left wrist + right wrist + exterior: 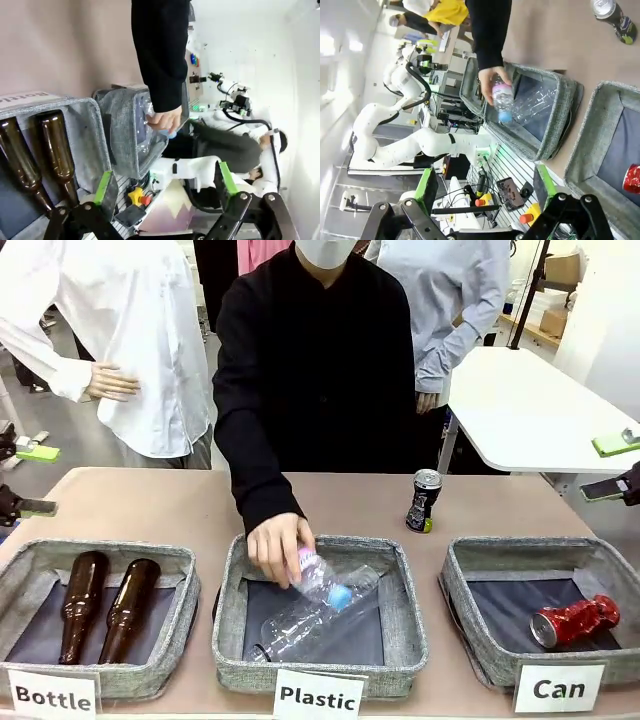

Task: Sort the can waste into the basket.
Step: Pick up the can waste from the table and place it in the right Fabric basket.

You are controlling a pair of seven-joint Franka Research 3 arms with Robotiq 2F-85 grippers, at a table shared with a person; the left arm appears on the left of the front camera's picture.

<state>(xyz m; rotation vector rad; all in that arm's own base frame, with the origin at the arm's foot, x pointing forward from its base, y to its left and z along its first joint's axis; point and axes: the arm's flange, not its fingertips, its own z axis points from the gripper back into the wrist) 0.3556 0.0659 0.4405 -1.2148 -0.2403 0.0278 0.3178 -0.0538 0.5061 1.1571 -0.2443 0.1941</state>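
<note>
Grippers are both spread wide and hold nothing: left gripper point(165, 185) faces the "Bottle" bin point(92, 140) with two brown glass bottles point(57, 145), right gripper point(485, 185) faces the "Can" basket point(592, 120). Crushed red can point(575, 621) lies inside that basket. Slim black can point(424, 501) stands upright on the table point(150, 505), behind the gap between "Can" basket and "Plastic" bin point(408, 600). A person's hand point(280, 548) holds a clear plastic bottle point(325, 610) in the "Plastic" bin. The right wrist view's edge cuts off the red can.

The person's hand point(280, 548) blocks the Plastic bin point(412, 635); bare table point(150, 505) surrounds the black can point(424, 500).
</note>
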